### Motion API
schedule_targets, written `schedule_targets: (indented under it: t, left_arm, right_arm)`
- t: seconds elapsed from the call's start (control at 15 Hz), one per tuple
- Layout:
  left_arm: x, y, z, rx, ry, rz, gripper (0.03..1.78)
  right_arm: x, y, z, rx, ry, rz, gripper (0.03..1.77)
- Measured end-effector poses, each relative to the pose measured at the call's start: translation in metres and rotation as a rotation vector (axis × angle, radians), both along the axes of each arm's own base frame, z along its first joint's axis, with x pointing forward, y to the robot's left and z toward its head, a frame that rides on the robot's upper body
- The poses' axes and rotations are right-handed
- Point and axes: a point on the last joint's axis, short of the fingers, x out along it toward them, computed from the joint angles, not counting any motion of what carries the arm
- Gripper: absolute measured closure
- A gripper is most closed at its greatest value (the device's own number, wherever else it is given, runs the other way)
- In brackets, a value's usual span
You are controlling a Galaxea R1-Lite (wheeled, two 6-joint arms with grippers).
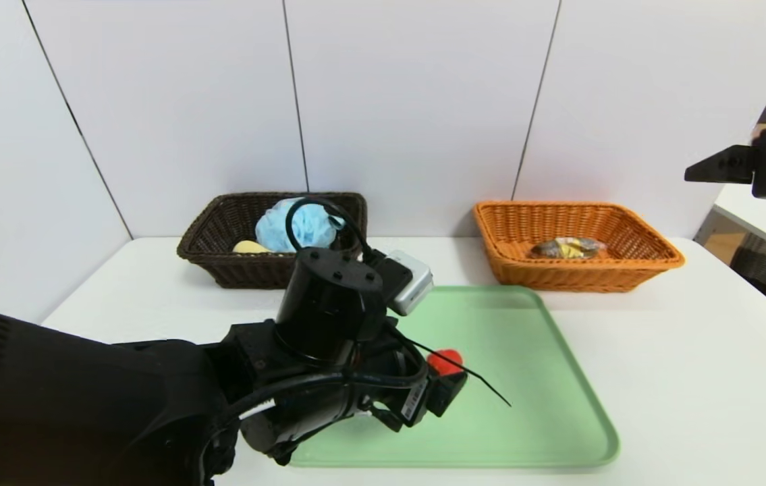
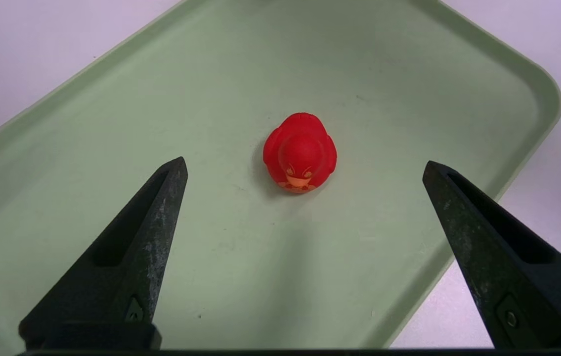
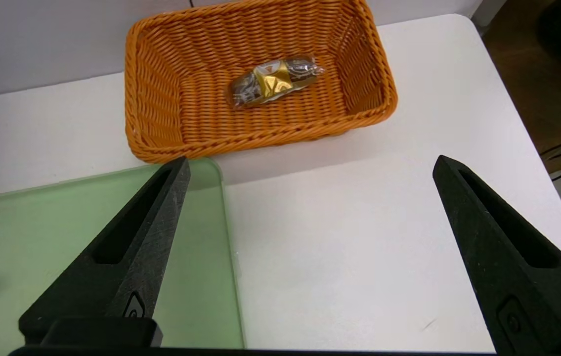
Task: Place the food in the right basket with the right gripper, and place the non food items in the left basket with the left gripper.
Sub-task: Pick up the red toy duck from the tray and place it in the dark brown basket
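Head view, left side first: the dark brown basket (image 1: 221, 260) sits at the far left of the white bench (image 1: 693, 378), and it holds a crumpled blue item (image 1: 295, 226) and a small yellow thing (image 1: 251, 248) I can't make out. Just nearer, the left arm reaches in from the near left over the green tray (image 1: 524, 405), its bulk covering the tray's left part. The left end effector (image 2: 305, 168) hangs above the tray with its fingers (image 2: 154, 217) spread wide apart, gripping nothing. Between them in the left wrist view, down on the tray floor, a red rubber duck (image 2: 300, 152) sits upright, clear of both fingers and well inside the rim. From the head camera only a sliver of that duck shows past the wrist.

Farther right, the orange basket (image 1: 652, 260) stands at the far right of the bench, just beyond the tray's far right corner. A wrapped snack (image 3: 273, 81) in gold and brown lies on its floor. The right end effector (image 3: 310, 173) is held high at the right edge, over bare bench near that basket, fingers apart and empty.
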Motion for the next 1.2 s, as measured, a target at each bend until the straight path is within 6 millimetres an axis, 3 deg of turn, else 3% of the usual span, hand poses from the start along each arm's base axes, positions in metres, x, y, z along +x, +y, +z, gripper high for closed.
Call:
schedule_targets:
  t: [0.53,1.2]
  left_arm:
    - [0.013,-0.018,-0.037,0.019,0.015,-0.003,0.12]
    - [0.017,-0.035,-0.06,0.034,0.031,-0.019,0.12]
  right_arm:
    - [-0.022,-0.011,-0.006,0.005,-0.006,-0.031,0.11]
    - [-0.029,-0.017,-0.009,0.006,-0.005,-0.054,0.11]
